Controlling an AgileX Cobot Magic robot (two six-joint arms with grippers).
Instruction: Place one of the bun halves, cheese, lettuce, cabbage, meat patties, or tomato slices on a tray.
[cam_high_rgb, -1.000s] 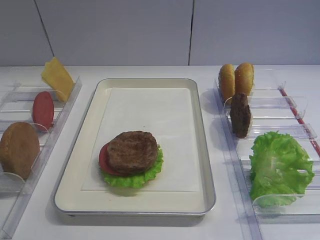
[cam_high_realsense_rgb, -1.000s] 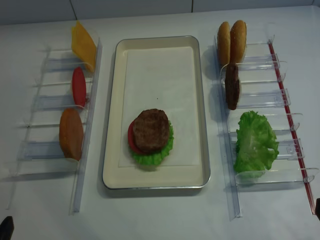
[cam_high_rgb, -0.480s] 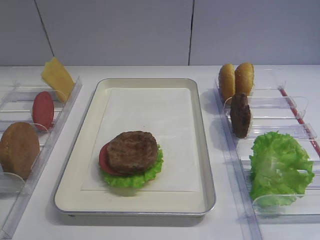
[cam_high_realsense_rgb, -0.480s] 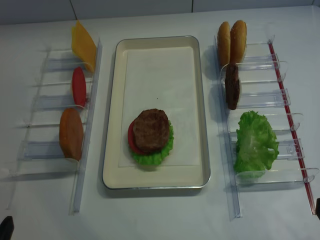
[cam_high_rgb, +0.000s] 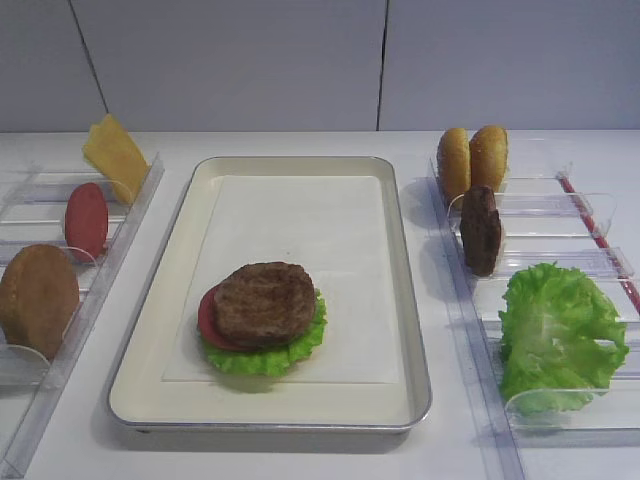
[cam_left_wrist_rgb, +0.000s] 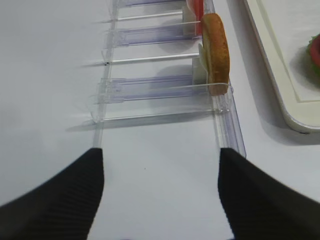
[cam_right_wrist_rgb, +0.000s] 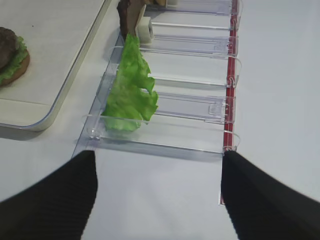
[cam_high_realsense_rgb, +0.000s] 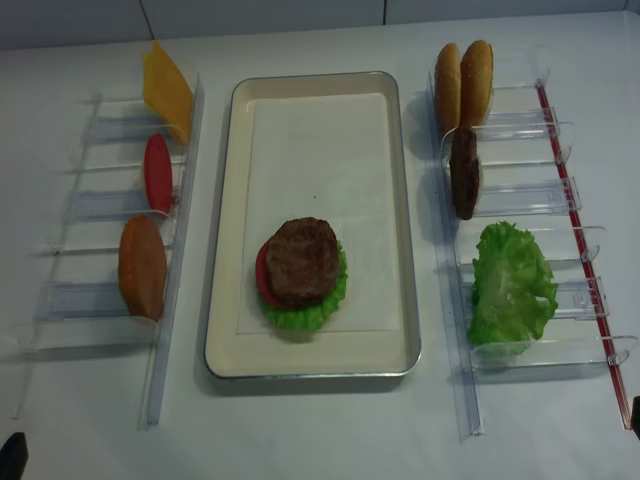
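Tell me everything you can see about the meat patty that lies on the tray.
The meat patty is a dark brown, roughly round disc with a grainy surface. It lies flat in the near half of the cream tray, on top of a stack: a red tomato slice shows at its left edge, and frilly green lettuce sticks out below and to the right. No gripper touches it.

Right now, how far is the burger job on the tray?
Done: lettuce, a tomato slice and a meat patty are stacked on the tray. In hand: nothing; both grippers are open and empty. Left in the racks: cheese, buns, a tomato slice, a meat patty, lettuce.
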